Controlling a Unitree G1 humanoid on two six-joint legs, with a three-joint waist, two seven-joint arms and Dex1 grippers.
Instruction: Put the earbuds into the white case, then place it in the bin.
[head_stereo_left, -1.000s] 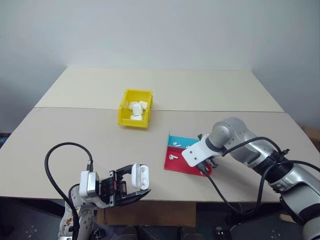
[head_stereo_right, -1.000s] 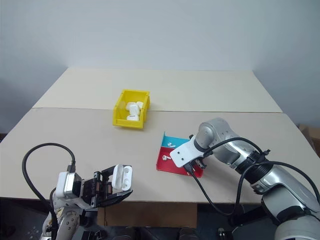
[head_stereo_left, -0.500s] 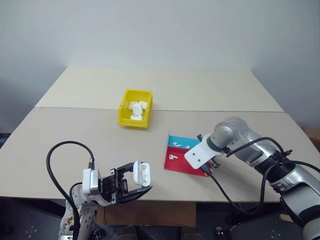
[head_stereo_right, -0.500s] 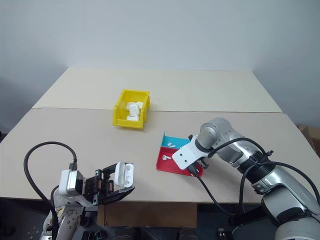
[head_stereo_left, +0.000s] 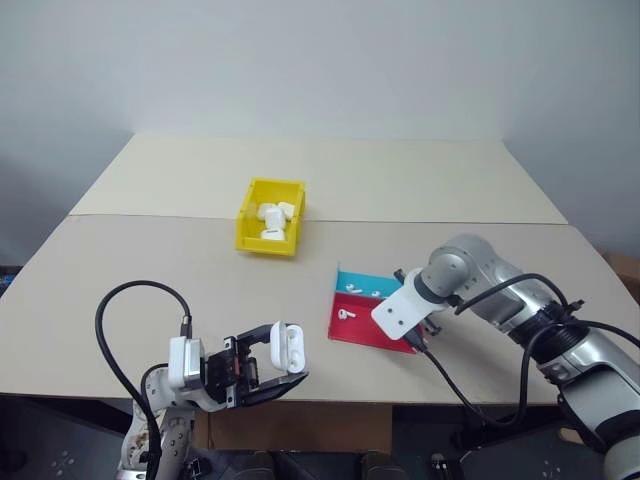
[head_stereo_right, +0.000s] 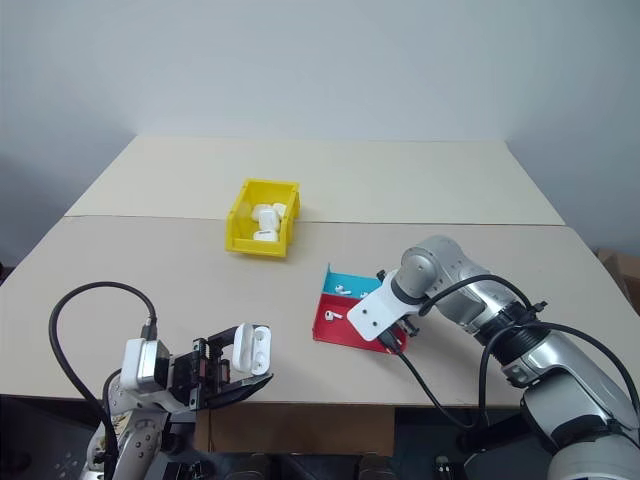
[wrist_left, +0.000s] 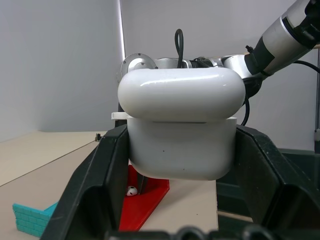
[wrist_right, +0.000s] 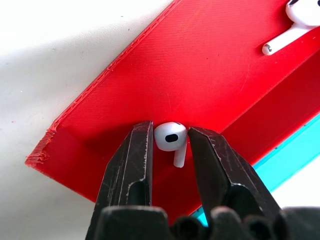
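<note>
My left gripper (head_stereo_left: 268, 366) hovers at the table's front left edge, shut on the white case (head_stereo_left: 283, 348), whose lid stands flipped open. The left wrist view shows the case (wrist_left: 180, 125) clamped between both fingers. My right gripper (wrist_right: 170, 131) points down into the red half of the tray (wrist_right: 200, 65), part open around one earbud (wrist_right: 170, 137) by its rounded head. A second earbud (wrist_right: 300, 15) lies loose on the red surface. The yellow bin (head_stereo_left: 265, 243) stands farther back, left of centre.
Several white cases (head_stereo_left: 272, 215) lie inside the bin. The flat red-and-blue tray (head_stereo_left: 350, 328) sits right of centre, with two more earbuds (head_stereo_left: 362, 292) on its blue half. A seam crosses the tabletop level with the bin.
My right wrist has rolled a little over the tray. The left gripper and the case have kept still.
</note>
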